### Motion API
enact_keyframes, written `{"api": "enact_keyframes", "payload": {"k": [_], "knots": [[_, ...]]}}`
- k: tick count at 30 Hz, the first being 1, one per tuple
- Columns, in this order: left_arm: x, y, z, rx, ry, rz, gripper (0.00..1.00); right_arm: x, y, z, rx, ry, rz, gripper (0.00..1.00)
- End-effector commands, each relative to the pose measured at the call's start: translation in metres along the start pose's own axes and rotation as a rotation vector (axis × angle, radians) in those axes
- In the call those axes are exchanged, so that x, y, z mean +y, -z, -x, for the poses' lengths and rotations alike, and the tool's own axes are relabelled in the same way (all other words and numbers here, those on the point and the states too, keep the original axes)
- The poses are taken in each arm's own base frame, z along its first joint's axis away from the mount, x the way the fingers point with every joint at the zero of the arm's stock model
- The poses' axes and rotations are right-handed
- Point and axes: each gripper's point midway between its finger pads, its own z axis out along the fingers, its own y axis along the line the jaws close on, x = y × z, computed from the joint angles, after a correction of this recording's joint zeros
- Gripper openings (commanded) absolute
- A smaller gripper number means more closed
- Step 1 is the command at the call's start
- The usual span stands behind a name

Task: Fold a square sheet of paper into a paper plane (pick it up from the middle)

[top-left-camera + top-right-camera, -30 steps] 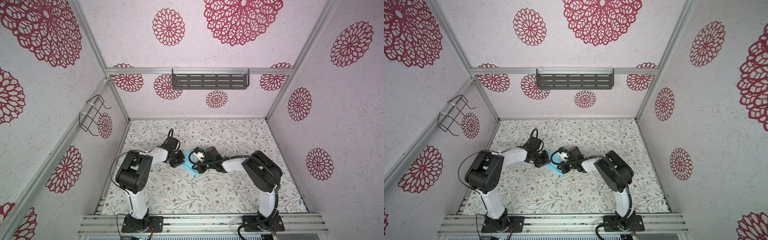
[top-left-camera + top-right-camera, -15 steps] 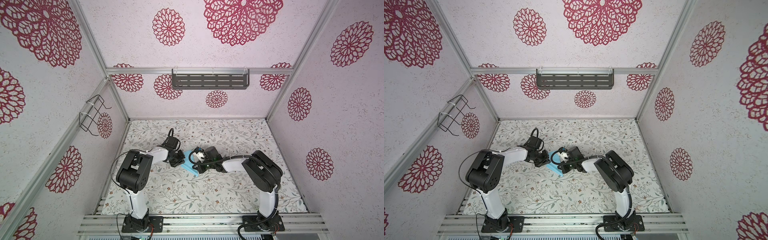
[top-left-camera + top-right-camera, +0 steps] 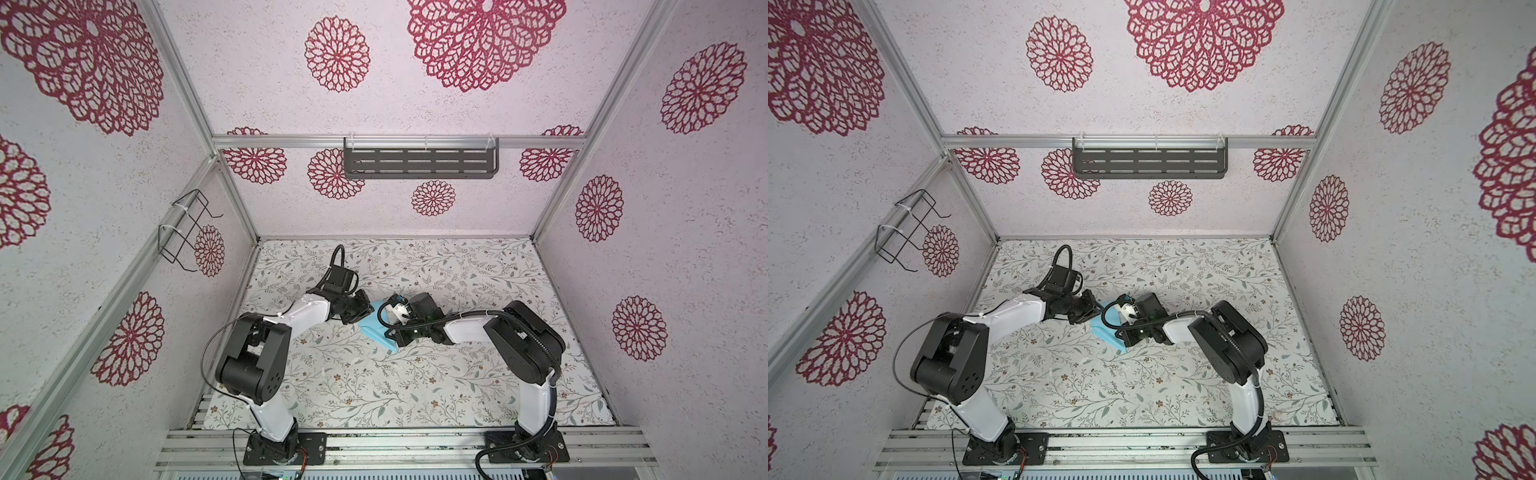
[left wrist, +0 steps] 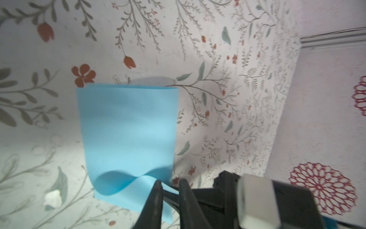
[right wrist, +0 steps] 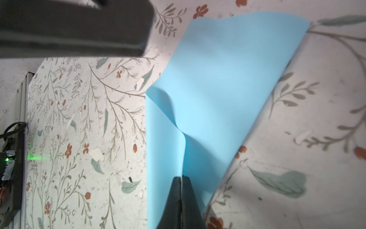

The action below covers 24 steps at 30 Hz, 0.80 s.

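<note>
My right pincer [image 5: 180, 178] is pressed shut on the square sheet of paper [image 5: 217, 89]. Its two fingers are flat together, and the light-blue edge is nipped between them. My left pincer [image 4: 170, 183] stands narrowly apart, with a slim strip of the sheet showing in the gap. I cannot tell whether either finger touches it.

From my right grip a soft ridge runs into the sheet, and the edge by my left fingers curls in a wave. In both top views the sheet [image 3: 376, 328] [image 3: 1106, 330] sits between my two pincers. It is about mid-bench [image 3: 374, 395], slightly nearer the left edge.
</note>
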Motion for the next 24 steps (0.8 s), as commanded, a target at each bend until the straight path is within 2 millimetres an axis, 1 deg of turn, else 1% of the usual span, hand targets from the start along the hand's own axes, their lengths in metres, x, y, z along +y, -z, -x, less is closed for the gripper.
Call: {"api": "enact_keyframes", "payload": {"k": [1,3,6,9,13,16,24], "knots": [[-0.011,-0.003,-0.009,-0.022,0.049,-0.113,0.2,-0.008,-0.006,-0.012,0.052,-0.018,-0.018,0.01],[-0.01,-0.007,-0.017,-0.02,0.06,-0.138,0.19,-0.008,-0.006,-0.012,0.054,-0.018,-0.016,0.01],[0.0,-0.015,-0.029,-0.005,0.082,-0.126,0.15,-0.008,-0.006,-0.013,0.056,-0.018,-0.017,0.01],[0.009,-0.023,-0.036,0.012,0.103,-0.111,0.12,-0.009,-0.006,-0.013,0.058,-0.02,-0.019,0.01],[0.02,-0.029,-0.039,0.02,0.114,-0.078,0.09,-0.009,-0.006,-0.013,0.061,-0.021,-0.025,0.01],[0.03,-0.031,-0.042,0.025,0.117,-0.036,0.08,-0.01,-0.006,-0.012,0.06,-0.02,-0.027,0.02],[0.048,-0.036,-0.048,0.037,0.134,0.031,0.07,-0.01,-0.008,-0.012,0.07,-0.023,-0.026,0.03]]}}
